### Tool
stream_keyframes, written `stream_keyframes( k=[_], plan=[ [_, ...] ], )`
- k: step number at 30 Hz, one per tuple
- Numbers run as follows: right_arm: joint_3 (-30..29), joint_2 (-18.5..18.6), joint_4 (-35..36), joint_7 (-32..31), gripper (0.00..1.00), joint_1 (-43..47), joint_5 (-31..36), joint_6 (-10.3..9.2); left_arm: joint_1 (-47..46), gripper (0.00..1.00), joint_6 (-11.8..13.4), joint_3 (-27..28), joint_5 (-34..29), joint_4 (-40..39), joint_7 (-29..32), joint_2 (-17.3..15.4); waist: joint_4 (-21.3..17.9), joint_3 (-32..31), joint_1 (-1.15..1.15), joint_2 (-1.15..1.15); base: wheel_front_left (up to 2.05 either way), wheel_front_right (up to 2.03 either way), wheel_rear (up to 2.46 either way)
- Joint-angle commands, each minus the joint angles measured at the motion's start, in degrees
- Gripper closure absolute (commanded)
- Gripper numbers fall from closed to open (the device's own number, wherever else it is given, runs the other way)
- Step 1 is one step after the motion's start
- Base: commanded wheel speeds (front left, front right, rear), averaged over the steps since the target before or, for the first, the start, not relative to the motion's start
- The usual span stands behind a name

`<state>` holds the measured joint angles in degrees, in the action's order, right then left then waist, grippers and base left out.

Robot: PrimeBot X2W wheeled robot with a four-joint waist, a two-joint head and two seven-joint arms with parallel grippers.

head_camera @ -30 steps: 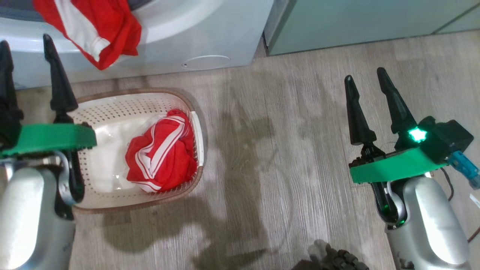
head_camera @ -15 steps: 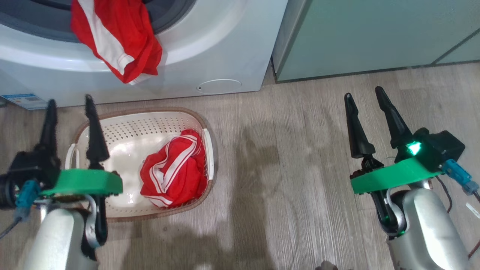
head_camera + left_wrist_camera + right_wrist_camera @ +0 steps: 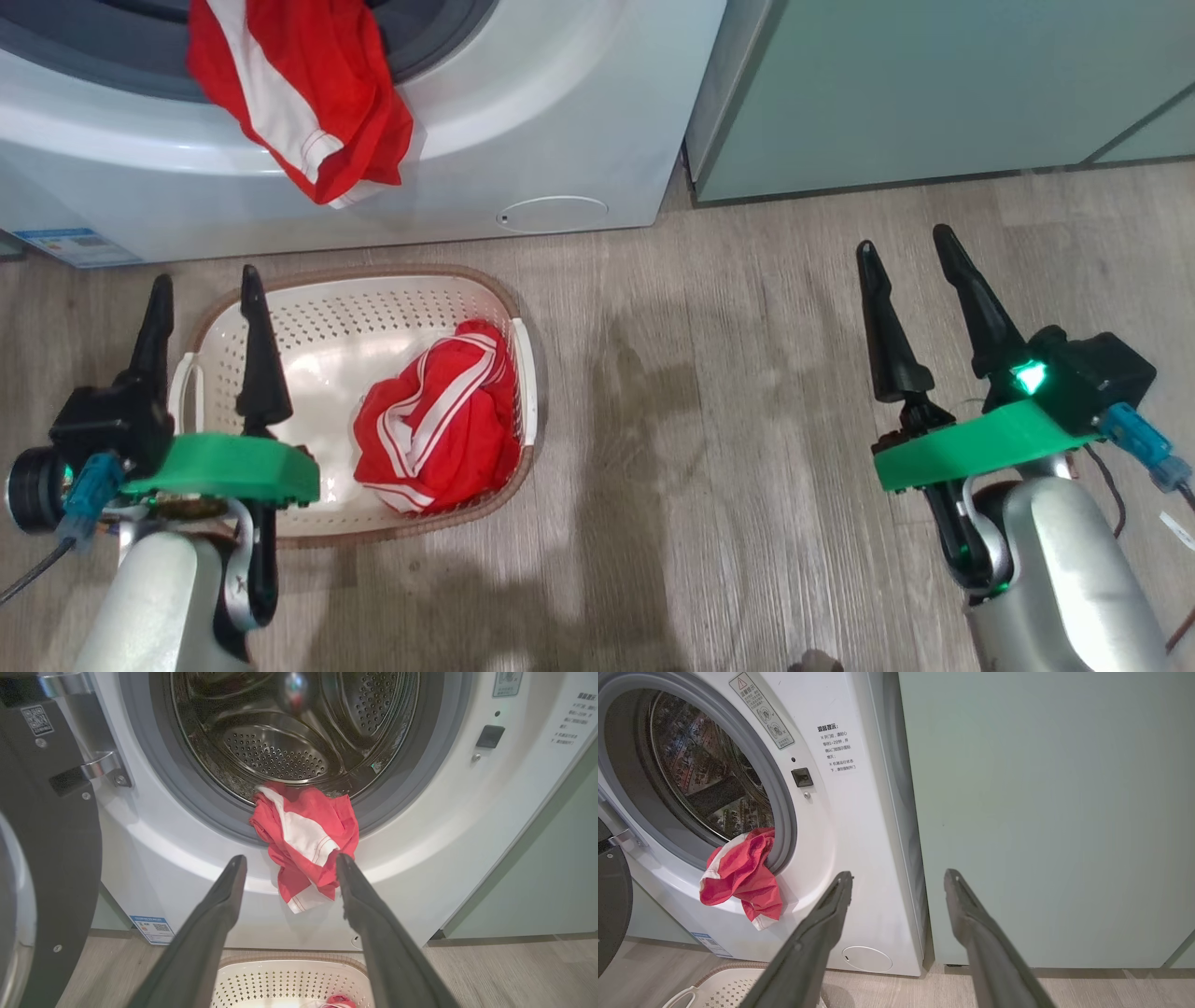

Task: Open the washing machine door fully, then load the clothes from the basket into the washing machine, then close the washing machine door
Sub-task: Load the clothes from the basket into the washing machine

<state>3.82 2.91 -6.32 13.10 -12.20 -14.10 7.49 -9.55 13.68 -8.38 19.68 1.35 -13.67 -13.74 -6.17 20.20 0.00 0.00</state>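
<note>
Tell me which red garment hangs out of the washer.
The garment draped over the grey gasket of the washing machine, dangling down its front; the other garment lies bunched in the basket.

Left claw (image 3: 207,277) back from washing machine (image 3: 523,112), at basket (image 3: 373,275) rim.
</note>
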Motion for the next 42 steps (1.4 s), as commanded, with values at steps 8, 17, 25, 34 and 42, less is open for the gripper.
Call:
stream_keyframes(
  k=[8, 17, 25, 34, 42],
  plan=[
    [1.7, 0.0, 2.5, 0.0, 0.0, -1.1, -0.1, 0.0, -6.9, 0.0, -2.0, 1.5, 1.5, 0.0, 2.6, -2.2, -0.4, 2.2, 0.0, 0.0, 0.0, 0.0, 0.0],
    [3.4, 0.0, 2.5, 0.8, 0.0, -2.7, -1.6, 0.0, -19.6, 0.0, -5.5, 1.5, 4.3, 8.2, 10.2, -4.9, -3.3, 6.7, 0.0, 0.0, 0.0, 0.0, 0.0],
    [4.9, 0.0, 1.6, 1.7, 0.0, -4.2, -3.7, 0.0, -29.7, 0.0, -8.8, 3.1, 8.3, 22.7, 16.7, -7.7, -6.6, 10.6, 0.0, 0.0, 0.0, 0.0, 0.0],
    [5.6, 0.0, 2.1, 1.9, 0.0, -5.4, -4.9, 0.0, -38.4, 0.0, -13.2, 3.2, 10.8, 35.6, 19.3, -9.6, -8.3, 12.9, 0.0, 0.0, 0.0, 0.0, 0.0],
    [5.9, 0.0, 2.6, 1.9, 0.0, -5.7, -5.5, 0.0, -44.3, 0.0, -13.8, 1.5, 9.1, 42.9, 19.5, -11.3, -9.1, 13.8, 0.0, 0.0, 0.0, 0.0, 0.0]
  ],
)
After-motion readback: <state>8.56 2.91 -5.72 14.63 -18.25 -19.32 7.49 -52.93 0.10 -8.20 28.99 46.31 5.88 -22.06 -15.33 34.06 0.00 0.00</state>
